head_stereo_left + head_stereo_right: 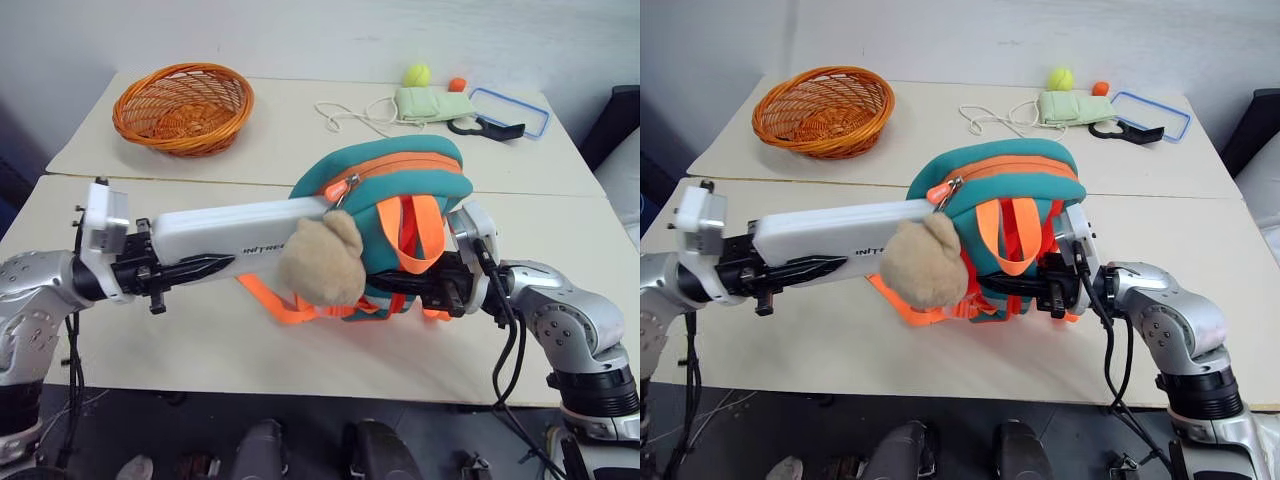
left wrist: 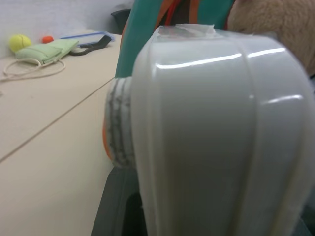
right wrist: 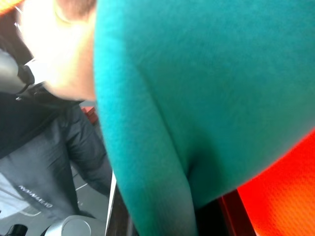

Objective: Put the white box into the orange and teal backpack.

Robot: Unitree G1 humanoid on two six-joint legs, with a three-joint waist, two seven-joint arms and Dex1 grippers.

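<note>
Left pincer [image 1: 185, 268] grips the white box [image 1: 225, 232], its end inside the orange and teal backpack [image 1: 400, 190] clamped by right pincer [image 1: 440, 290].

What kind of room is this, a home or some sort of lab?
Probably a lab or test room: plain tables pushed together against a bare wall, with unrelated props laid out, like a wicker basket, a ball and a pouch.

Two pale tables [image 1: 300, 350] pushed together, plain grey-white wall [image 1: 300, 30] behind, perhaps dark floor [image 1: 120, 420] below
</note>
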